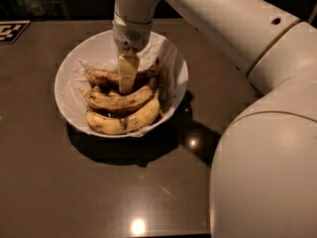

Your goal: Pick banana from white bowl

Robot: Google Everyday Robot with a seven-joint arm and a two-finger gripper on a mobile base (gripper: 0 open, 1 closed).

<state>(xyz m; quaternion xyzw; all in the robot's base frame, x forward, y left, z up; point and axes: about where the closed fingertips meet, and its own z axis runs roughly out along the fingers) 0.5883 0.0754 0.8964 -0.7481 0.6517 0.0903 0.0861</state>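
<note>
The white bowl (67, 68), lined with crumpled white paper, sits on the dark table and holds three bananas. The banana (101, 77), the darkest and slimmest, lies at the back of the bowl. A plumper brown-streaked one (116, 101) lies in the middle and a brighter yellow one (124, 122) at the front. My gripper (127, 78) comes straight down from above into the bowl. Its tip is at the dark banana's middle and hides that part of it. I cannot tell whether it touches the banana.
A black-and-white marker tag (12, 31) lies at the table's far left corner. My white arm (257, 108) fills the right side of the view and hides the table there. Dark clutter stands beyond the table's far edge.
</note>
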